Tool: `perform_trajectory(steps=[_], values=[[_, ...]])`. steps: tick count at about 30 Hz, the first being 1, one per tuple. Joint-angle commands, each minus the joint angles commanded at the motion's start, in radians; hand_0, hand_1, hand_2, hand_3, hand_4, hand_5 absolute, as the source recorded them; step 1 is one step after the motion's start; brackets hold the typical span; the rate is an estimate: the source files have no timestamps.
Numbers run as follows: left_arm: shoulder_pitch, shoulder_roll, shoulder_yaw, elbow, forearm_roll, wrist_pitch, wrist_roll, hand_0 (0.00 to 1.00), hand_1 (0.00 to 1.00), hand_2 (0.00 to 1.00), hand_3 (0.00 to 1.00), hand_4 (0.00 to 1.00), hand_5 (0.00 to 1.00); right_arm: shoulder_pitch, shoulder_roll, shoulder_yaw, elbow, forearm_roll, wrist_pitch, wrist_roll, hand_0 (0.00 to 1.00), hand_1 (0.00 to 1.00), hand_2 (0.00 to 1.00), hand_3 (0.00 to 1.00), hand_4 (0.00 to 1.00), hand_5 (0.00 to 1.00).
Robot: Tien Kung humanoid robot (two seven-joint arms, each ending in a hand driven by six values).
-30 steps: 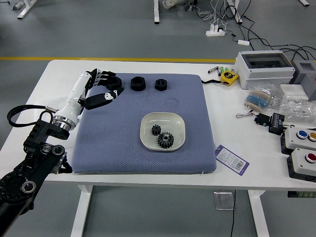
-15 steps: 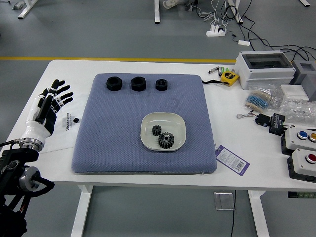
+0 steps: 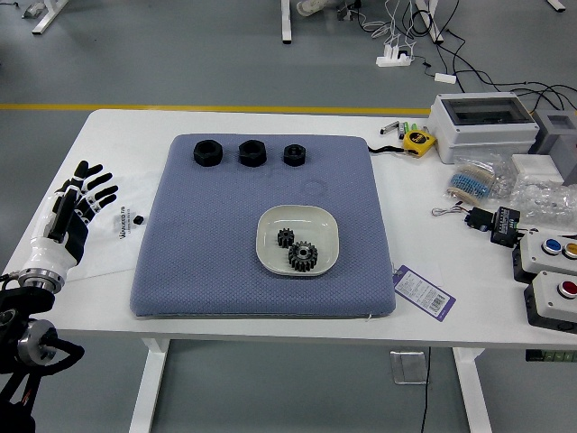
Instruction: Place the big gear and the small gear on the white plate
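White surface (image 3: 469,327), blue mat (image 3: 225,244): big gear (image 3: 303,256) and small gear (image 3: 286,237), both on white plate (image 3: 325,219); left robot hand (image 3: 79,200), empty, fingers spread; placing judged complete, next move merely resting the arm.

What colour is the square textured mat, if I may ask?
The square mat is greyish blue; head view.

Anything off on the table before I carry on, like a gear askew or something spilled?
Nothing stands out: the big gear and small gear sit inside the white plate's rim, no spill shows, and the open left hand is beside the mat.
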Motion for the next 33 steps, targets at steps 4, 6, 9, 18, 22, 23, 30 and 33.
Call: perform_trajectory(steps=[4,6,9,18,22,23,30,33], values=[[0.005,0.001,-0.004,0.0,0.006,-0.005,0.005,0.741,0.69,0.743,0.721,0.899,0.741,0.0,0.0,0.001,0.0,-0.001,0.0,0.0,0.712,0.692,0.769,0.659,0.882,0.754],[0.006,0.001,-0.006,0.001,0.008,-0.007,0.006,0.741,0.69,0.743,0.721,0.899,0.741,0.0,0.0,0.0,0.0,-0.002,0.0,-0.001,0.712,0.692,0.769,0.659,0.882,0.754],[0.006,0.0,-0.008,0.002,0.01,-0.009,0.007,0.742,0.69,0.744,0.721,0.899,0.748,0.0,0.0,0.001,0.0,-0.002,0.0,-0.001,0.712,0.69,0.768,0.658,0.882,0.753],[0.001,0.003,-0.011,0.012,0.018,-0.008,0.007,0.744,0.69,0.746,0.722,0.902,0.756,0.0,0.001,-0.001,0.0,0.003,-0.001,0.001,0.712,0.689,0.768,0.656,0.881,0.753],[0.002,0.009,-0.004,0.016,0.022,-0.007,0.007,0.744,0.69,0.746,0.722,0.902,0.758,-0.003,0.001,0.0,0.0,0.002,-0.001,0.0,0.709,0.69,0.768,0.656,0.881,0.753],[0.002,0.009,-0.003,0.017,0.023,-0.007,0.007,0.744,0.69,0.746,0.722,0.902,0.758,-0.003,0.001,0.001,0.0,0.001,-0.001,0.0,0.709,0.69,0.768,0.656,0.881,0.753],[0.006,0.008,0.003,0.023,0.034,-0.003,0.01,0.745,0.691,0.746,0.722,0.902,0.758,-0.008,0.002,0.004,0.0,-0.005,-0.002,-0.002,0.712,0.69,0.768,0.656,0.881,0.752],[0.008,0.008,0.004,0.026,0.039,0.0,0.01,0.748,0.691,0.747,0.722,0.901,0.757,-0.01,0.003,0.006,0.001,-0.008,-0.002,-0.003,0.711,0.69,0.768,0.655,0.879,0.753]])
